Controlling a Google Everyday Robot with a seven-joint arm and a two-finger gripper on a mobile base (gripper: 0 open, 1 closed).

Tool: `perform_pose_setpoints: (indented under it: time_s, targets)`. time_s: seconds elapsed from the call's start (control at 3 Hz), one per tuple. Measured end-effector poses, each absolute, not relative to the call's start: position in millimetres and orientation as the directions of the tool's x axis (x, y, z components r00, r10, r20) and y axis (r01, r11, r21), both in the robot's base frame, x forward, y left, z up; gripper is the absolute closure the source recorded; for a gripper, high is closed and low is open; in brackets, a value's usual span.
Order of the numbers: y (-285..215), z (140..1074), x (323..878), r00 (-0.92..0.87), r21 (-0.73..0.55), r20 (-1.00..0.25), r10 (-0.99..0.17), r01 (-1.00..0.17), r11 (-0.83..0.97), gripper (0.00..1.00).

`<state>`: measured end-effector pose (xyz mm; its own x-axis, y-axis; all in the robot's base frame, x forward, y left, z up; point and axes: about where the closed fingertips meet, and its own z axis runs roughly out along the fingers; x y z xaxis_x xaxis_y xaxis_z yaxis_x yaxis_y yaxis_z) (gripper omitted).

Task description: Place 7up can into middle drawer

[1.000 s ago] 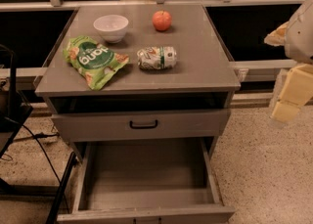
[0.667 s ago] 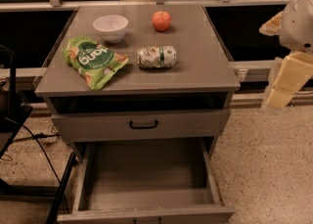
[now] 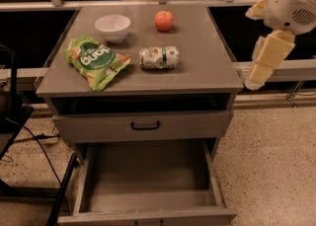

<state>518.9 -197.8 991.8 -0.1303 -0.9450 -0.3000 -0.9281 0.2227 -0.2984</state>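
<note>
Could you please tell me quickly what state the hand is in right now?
Hand: right of the cabinet, open; 7up can lies on top.

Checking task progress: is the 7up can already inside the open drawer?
No, the 7up can lies on its side on the cabinet top, while the gripper hangs beside the cabinet's right edge.

cabinet top (image 3: 207, 74): flat grey surface, carrying four things
white bowl (image 3: 112, 26): upright, near the back edge, left of centre
red fruit (image 3: 164, 20): near the back edge, about centre, just right of the white bowl
7up can (image 3: 159, 57): on its side, mid-surface
green snack bag (image 3: 96, 60): flat, toward the front-left corner, left of the 7up can
gripper (image 3: 256, 74): in the air just off the right edge, touching nothing
</note>
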Motion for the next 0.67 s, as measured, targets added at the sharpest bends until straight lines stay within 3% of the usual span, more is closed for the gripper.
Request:
perform_pose_setpoints:
  time_s: [0.67]
  targets:
    - [-160.9, 985.7, 595.1, -0.1, -0.276, -0.419, -0.902, -0.933, 0.231, 0.0]
